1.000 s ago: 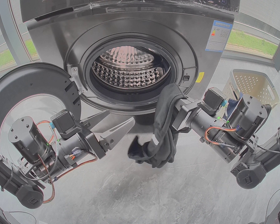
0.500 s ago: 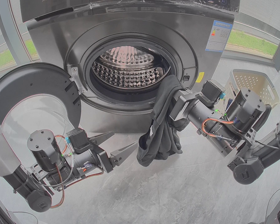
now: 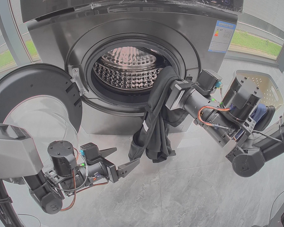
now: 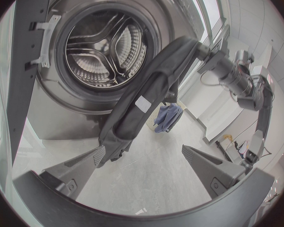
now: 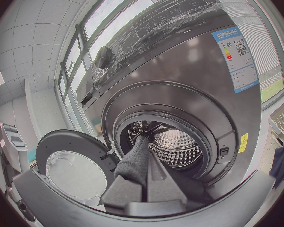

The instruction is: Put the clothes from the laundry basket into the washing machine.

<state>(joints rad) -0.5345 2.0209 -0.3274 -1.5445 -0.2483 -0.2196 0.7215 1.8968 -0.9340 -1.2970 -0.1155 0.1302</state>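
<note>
A black garment (image 3: 154, 123) hangs from my right gripper (image 3: 175, 93), which is shut on its top fold just in front of the right rim of the washing machine's opening (image 3: 129, 66). Its lower part dangles toward the floor. In the right wrist view the fingers (image 5: 161, 180) pinch the cloth (image 5: 134, 164) with the drum behind. My left gripper (image 3: 126, 155) is open and holds nothing, low over the floor left of the garment's hem (image 4: 116, 136). The beige laundry basket (image 3: 269, 89) stands to the right with a blue garment (image 3: 258, 111) in it.
The washing machine's round door (image 3: 31, 85) is swung open to the left, above my left arm. Grey floor (image 3: 167, 193) lies open in front of the machine. Windows run behind it.
My right gripper has lifted the black garment up and toward the drum opening. My left arm has dropped and moved slightly to the right, its gripper still open.
</note>
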